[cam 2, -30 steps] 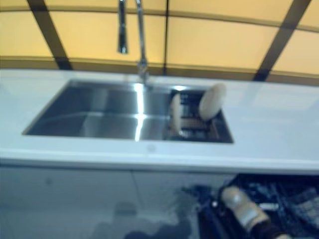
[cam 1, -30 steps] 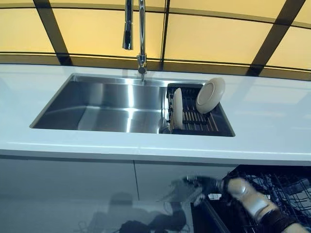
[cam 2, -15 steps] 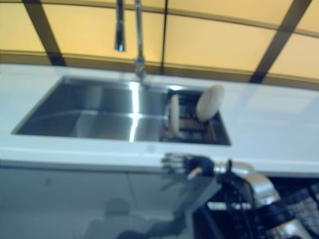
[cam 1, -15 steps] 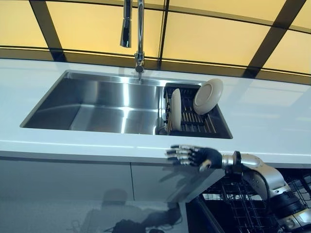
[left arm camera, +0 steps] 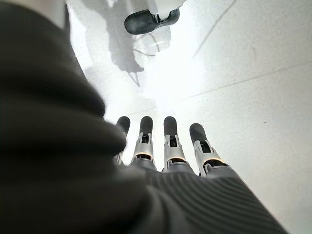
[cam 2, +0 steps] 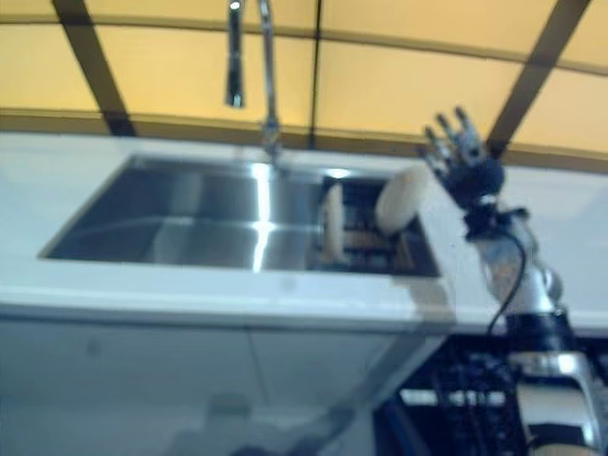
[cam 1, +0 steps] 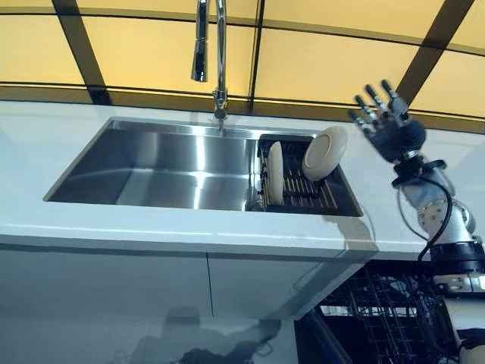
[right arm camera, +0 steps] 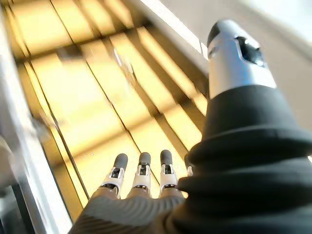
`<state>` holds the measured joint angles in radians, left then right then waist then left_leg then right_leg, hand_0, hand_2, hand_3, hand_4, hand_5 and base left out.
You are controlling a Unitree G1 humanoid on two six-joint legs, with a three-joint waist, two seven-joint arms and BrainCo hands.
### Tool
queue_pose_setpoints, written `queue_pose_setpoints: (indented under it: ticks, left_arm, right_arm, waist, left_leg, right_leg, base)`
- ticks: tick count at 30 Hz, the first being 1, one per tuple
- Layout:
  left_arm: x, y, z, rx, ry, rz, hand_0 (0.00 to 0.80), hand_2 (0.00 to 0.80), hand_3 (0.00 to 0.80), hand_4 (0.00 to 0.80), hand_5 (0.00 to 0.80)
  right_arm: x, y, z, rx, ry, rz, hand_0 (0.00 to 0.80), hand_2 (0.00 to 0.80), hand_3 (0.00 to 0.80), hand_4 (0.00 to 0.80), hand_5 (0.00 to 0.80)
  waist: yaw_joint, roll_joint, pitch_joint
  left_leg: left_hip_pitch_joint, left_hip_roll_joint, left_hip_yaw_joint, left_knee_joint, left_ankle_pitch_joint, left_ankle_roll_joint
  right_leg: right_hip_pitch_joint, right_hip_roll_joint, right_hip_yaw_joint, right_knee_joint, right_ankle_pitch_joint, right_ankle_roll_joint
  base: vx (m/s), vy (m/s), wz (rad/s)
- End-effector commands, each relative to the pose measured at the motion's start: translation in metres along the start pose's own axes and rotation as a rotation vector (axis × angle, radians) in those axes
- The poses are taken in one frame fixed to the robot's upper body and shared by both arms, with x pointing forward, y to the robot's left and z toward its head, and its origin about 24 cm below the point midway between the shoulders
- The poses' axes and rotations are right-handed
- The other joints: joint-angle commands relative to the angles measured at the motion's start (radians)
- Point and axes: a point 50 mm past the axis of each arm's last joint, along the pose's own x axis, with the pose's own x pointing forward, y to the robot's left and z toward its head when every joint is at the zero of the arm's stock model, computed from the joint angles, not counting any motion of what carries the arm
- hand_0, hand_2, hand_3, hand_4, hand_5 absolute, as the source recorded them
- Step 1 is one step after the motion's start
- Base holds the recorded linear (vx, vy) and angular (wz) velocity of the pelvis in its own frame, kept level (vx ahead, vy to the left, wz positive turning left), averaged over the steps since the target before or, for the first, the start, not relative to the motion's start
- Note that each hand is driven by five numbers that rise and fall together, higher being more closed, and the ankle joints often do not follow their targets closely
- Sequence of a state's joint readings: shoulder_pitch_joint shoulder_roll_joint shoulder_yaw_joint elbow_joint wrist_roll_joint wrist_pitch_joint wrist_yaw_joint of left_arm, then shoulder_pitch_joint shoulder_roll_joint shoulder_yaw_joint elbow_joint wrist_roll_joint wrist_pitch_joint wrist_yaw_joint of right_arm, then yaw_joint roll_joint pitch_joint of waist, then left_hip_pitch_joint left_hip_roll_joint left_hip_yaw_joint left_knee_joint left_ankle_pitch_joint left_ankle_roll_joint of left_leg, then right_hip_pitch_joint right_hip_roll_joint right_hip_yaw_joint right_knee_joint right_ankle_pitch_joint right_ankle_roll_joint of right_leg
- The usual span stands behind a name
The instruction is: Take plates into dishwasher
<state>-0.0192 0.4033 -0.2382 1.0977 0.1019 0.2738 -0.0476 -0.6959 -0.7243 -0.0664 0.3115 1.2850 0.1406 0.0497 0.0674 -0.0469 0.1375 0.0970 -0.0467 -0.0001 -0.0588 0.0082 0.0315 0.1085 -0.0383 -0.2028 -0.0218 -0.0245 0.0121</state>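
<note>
Two cream plates stand in a dark dish rack (cam 1: 312, 195) at the right end of the steel sink (cam 1: 151, 163). One plate (cam 1: 275, 173) stands on edge; the other plate (cam 1: 326, 152) leans against the rack's back right corner. My right hand (cam 1: 386, 123) is raised above the counter just right of the leaning plate, fingers straight and spread, holding nothing. The wire rack of the dishwasher (cam 1: 379, 318) shows below the counter at the lower right. My left hand (left arm camera: 165, 151) appears only in its wrist view, fingers straight over the pale floor.
A tall chrome faucet (cam 1: 212, 53) rises behind the sink. White countertop (cam 1: 424, 205) runs on both sides, with a yellow panelled wall behind it. White cabinet fronts (cam 1: 114, 288) lie below the counter.
My right hand has risen from under the counter's front edge to above the counter beside the leaning plate, fingers now pointing up. The plates have not moved.
</note>
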Motion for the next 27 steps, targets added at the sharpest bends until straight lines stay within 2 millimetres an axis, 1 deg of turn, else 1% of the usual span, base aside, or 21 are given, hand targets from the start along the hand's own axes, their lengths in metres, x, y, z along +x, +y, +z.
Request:
queue_pose_setpoints:
  ticks: [1,2,3,4,5,6,7,8,9,10,13,16,19,23,27]
  left_arm:
    - [0.001,0.011,-0.006,0.036,0.061,0.031,0.000,0.000,0.000,0.000,0.000]
    - [0.000,0.018,-0.009,0.024,0.067,0.049,0.000,0.000,0.000,0.000,0.000]
    - [0.000,0.022,-0.012,-0.009,0.073,0.062,0.000,0.000,0.000,0.000,0.000]
    - [-0.001,0.023,-0.012,-0.065,0.075,0.075,0.000,0.000,0.000,0.000,0.000]
    - [-0.001,0.026,-0.013,-0.126,0.077,0.086,0.000,0.000,0.000,0.000,0.000]
    - [-0.001,0.027,-0.012,-0.166,0.085,0.090,0.000,0.000,0.000,0.000,0.000]
    - [-0.001,0.026,-0.014,-0.198,0.101,0.092,0.000,0.000,0.000,0.000,0.000]
    - [-0.001,0.023,-0.016,-0.217,0.113,0.092,0.000,0.000,0.000,0.000,0.000]
    - [0.000,0.018,-0.020,-0.213,0.131,0.079,0.000,0.000,0.000,0.000,0.000]
    - [0.000,0.013,-0.025,-0.184,0.147,0.056,0.000,0.000,0.000,0.000,0.000]
    - [0.001,0.000,-0.038,-0.170,0.180,0.033,0.000,0.000,0.000,0.000,0.000]
    - [0.001,-0.007,-0.044,-0.138,0.181,0.020,0.000,0.000,0.000,0.000,0.000]
    - [0.000,-0.009,-0.048,-0.106,0.171,0.025,0.000,0.000,0.000,0.000,0.000]
    - [0.000,-0.006,-0.049,-0.097,0.171,0.038,0.000,0.000,0.000,0.000,0.000]
    - [0.000,-0.002,-0.046,-0.111,0.160,0.043,0.000,0.000,0.000,0.000,0.000]
  right_arm:
    - [0.010,0.010,0.045,-0.006,-0.208,-0.124,0.000,0.000,0.000,0.000,0.000]
    - [0.011,0.009,0.050,-0.021,-0.227,-0.186,0.000,0.000,0.000,0.000,0.000]
    - [0.012,0.010,0.054,-0.037,-0.252,-0.227,0.000,0.000,0.000,0.000,0.000]
    - [0.016,0.014,0.058,-0.101,-0.295,-0.279,0.000,0.000,0.000,0.000,0.000]
    - [0.018,0.018,0.064,-0.150,-0.336,-0.300,0.000,0.000,0.000,0.000,0.000]
    - [0.019,0.021,0.068,-0.198,-0.355,-0.314,0.000,0.000,0.000,0.000,0.000]
    - [0.019,0.026,0.073,-0.271,-0.361,-0.343,0.000,0.000,0.000,0.000,0.000]
    - [0.020,0.025,0.077,-0.331,-0.363,-0.373,0.000,0.000,0.000,0.000,0.000]
    - [0.022,0.022,0.080,-0.431,-0.337,-0.396,0.000,0.000,0.000,0.000,0.000]
    - [0.024,0.019,0.083,-0.493,-0.301,-0.414,0.000,0.000,0.000,0.000,0.000]
    - [0.032,0.015,0.086,-0.596,-0.219,-0.408,0.000,0.000,0.000,0.000,0.000]
    - [0.036,0.021,0.085,-0.595,-0.193,-0.387,0.000,0.000,0.000,0.000,0.000]
    - [0.038,0.030,0.080,-0.612,-0.164,-0.354,0.000,0.000,0.000,0.000,0.000]
    - [0.040,0.039,0.077,-0.626,-0.137,-0.331,0.000,0.000,0.000,0.000,0.000]
    - [0.044,0.045,0.072,-0.635,-0.085,-0.316,0.000,0.000,0.000,0.000,0.000]
  waist:
    - [0.003,-0.004,-0.022]
    - [-0.004,0.000,0.001]
    - [0.001,0.006,0.013]
    - [0.011,0.016,0.025]
    - [0.016,0.024,0.038]
    - [0.015,0.025,0.038]
    - [0.015,0.018,0.030]
    - [0.016,0.016,0.022]
    - [0.019,0.012,0.012]
    - [0.023,0.009,0.005]
    - [0.033,0.003,-0.006]
    - [0.038,0.003,0.000]
    - [0.039,0.008,0.011]
    - [0.039,0.011,0.027]
    - [0.043,0.014,0.049]
  left_leg:
    - [-0.042,-0.018,0.038,0.154,-0.165,0.067]
    - [-0.019,-0.020,0.047,0.130,-0.156,0.070]
    - [-0.013,-0.012,0.067,0.122,-0.145,0.060]
    - [-0.007,0.004,0.091,0.116,-0.142,0.048]
    - [-0.002,0.017,0.108,0.111,-0.145,0.043]
    - [-0.009,0.028,0.109,0.110,-0.148,0.044]
    - [-0.020,0.030,0.111,0.112,-0.144,0.039]
    - [-0.024,0.033,0.115,0.109,-0.140,0.033]
    - [-0.026,0.035,0.116,0.099,-0.130,0.026]
    - [-0.025,0.037,0.118,0.082,-0.117,0.019]
    - [-0.016,0.036,0.113,0.022,-0.087,0.000]
    - [-0.017,0.035,0.105,-0.014,-0.072,-0.008]
    - [-0.030,0.033,0.097,-0.028,-0.067,-0.014]
    - [-0.057,0.030,0.085,-0.028,-0.061,-0.019]
    - [-0.082,0.030,0.081,-0.028,-0.054,-0.017]
  right_leg:
    - [-0.088,-0.073,-0.029,0.413,-0.086,0.059]
    - [-0.171,-0.088,-0.003,0.520,-0.039,0.078]
    - [-0.179,-0.106,-0.016,0.463,-0.035,0.071]
    - [-0.170,-0.113,-0.046,0.364,-0.014,0.071]
    - [-0.182,-0.114,-0.049,0.311,0.016,0.070]
    - [-0.154,-0.089,-0.030,0.249,-0.028,0.061]
    - [-0.138,-0.074,-0.030,0.189,-0.037,0.063]
    - [-0.121,-0.068,-0.038,0.145,-0.031,0.062]
    - [-0.102,-0.060,-0.042,0.103,-0.021,0.062]
    - [-0.087,-0.055,-0.048,0.069,-0.012,0.061]
    - [-0.051,-0.042,-0.057,-0.018,0.009,0.059]
    - [-0.040,-0.040,-0.072,-0.049,0.018,0.061]
    - [-0.047,-0.042,-0.086,-0.059,0.024,0.066]
    - [-0.065,-0.047,-0.093,-0.064,0.033,0.074]
    - [-0.101,-0.054,-0.100,-0.049,0.037,0.081]
  base:
    - [0.034,0.090,-0.39]
    - [0.011,0.044,-0.44]
    - [-0.012,-0.002,-0.41]
    - [-0.044,-0.075,-0.36]
    - [-0.012,-0.160,-0.40]
    - [0.031,-0.215,-0.62]
    - [0.093,-0.212,-0.60]
    - [0.129,-0.186,-0.45]
    - [0.158,-0.158,-0.21]
    - [0.164,-0.148,-0.11]
    - [0.151,-0.099,0.04]
    - [0.094,-0.051,-0.01]
    - [0.030,-0.003,-0.01]
    - [0.015,0.023,0.08]
    - [-0.024,0.041,0.12]
